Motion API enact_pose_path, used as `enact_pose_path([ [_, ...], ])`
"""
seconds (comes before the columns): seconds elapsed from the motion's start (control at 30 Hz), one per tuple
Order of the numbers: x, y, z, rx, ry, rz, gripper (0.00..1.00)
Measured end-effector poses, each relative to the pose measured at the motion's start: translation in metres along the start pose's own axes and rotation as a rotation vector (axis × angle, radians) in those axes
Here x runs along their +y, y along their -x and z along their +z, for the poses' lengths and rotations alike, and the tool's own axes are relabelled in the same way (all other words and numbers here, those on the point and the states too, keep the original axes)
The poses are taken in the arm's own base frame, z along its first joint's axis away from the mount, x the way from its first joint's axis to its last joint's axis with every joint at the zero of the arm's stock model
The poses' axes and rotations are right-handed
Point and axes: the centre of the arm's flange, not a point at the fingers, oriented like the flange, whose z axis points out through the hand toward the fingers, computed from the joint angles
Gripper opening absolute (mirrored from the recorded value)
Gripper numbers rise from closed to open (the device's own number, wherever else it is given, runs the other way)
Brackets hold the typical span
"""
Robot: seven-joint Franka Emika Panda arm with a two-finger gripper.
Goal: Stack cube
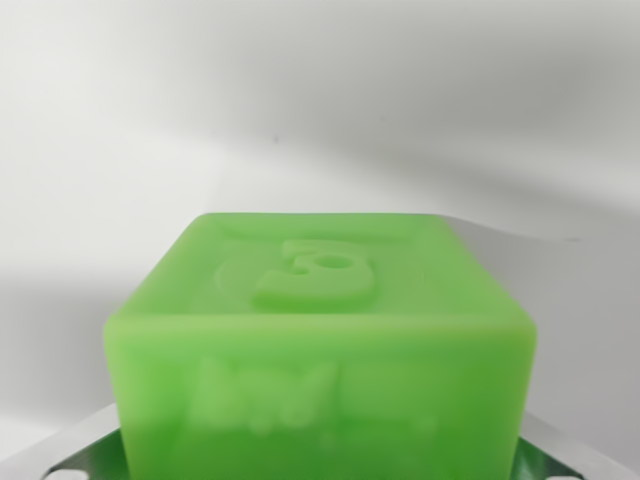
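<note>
at lower centre of the frame, filling the bottom half: green cube (pixel 320 345), seen close up. top face tilted toward the camera, raised figure (pixel 318 272) on it lying sideways; front face with blurred embossed marks, unreadable. no long axis, sides about equal. at both bottom corners: shiny metal edges (pixel 75 450) beside the cube, perhaps the fingers; grip state impossible to tell. behind: plain white surface (pixel 300 110), softly shadowed.

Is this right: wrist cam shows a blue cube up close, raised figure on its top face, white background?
Not quite. In the wrist view the cube is green, not blue. The rest holds: it fills the lower frame up close, has a raised figure on its top face, and the background is white.
</note>
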Motion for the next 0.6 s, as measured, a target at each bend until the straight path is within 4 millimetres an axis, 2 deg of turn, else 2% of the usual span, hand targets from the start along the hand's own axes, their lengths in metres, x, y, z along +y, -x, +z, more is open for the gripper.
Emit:
enact_pose_path([
  [0.6,-0.0005,-0.0007,-0.0065,0.003,-0.002,0.0,0.0],
])
